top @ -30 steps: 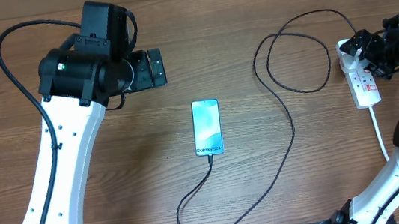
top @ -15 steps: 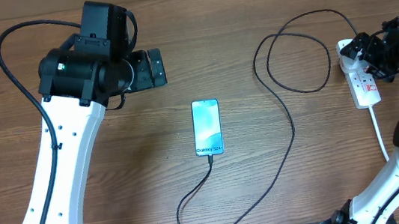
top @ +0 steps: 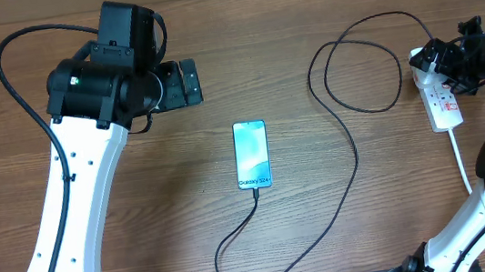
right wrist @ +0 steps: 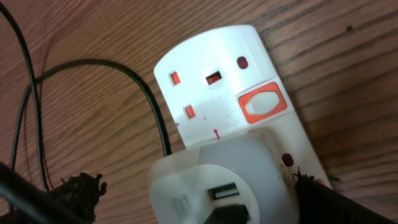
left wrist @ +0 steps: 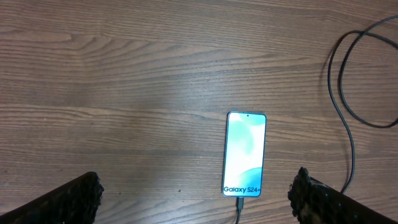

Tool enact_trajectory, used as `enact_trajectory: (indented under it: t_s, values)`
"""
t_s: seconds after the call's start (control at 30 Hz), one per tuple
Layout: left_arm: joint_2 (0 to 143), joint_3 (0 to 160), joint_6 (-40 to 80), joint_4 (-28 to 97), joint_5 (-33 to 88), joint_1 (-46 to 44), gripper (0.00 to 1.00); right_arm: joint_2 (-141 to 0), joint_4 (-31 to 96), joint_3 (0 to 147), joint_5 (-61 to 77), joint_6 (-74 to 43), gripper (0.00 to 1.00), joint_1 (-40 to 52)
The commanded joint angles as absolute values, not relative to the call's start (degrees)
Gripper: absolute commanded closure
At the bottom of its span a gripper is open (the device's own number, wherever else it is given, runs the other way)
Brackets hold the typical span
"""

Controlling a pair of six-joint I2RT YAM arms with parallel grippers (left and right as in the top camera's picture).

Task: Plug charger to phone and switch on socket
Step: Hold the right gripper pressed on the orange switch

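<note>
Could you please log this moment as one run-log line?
phone: charger connected at its bottom end | left gripper: open, apart from phone | right gripper: open, above socket | socket switch: no finger on it

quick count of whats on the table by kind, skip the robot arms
phone: 1
black charger cable: 1
white power strip: 1
white adapter plugged into the strip: 1
total: 4

Your slim teal-screened smartphone [top: 251, 155] is lying midway on the brown wooden desk [top: 184, 188]; the narrow white power strip [top: 443, 106] is lying at its right edge.
</note>
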State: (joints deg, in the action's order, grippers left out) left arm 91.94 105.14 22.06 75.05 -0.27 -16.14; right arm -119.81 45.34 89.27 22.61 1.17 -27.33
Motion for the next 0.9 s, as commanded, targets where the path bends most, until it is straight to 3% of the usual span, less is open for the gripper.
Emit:
enact_trajectory:
  t_s: [0.0, 0.87]
  values:
    - [92.2, 105.6, 21.0, 75.0, -1.1, -16.5, 0.0, -120.2, 45.6, 90.4, 20.6, 2.0, 0.0, -27.0]
    - [92.2, 105.6, 21.0, 75.0, -1.0, -16.5, 0.0, -120.7, 46.9, 90.0, 22.7, 1.6, 0.0, -24.7]
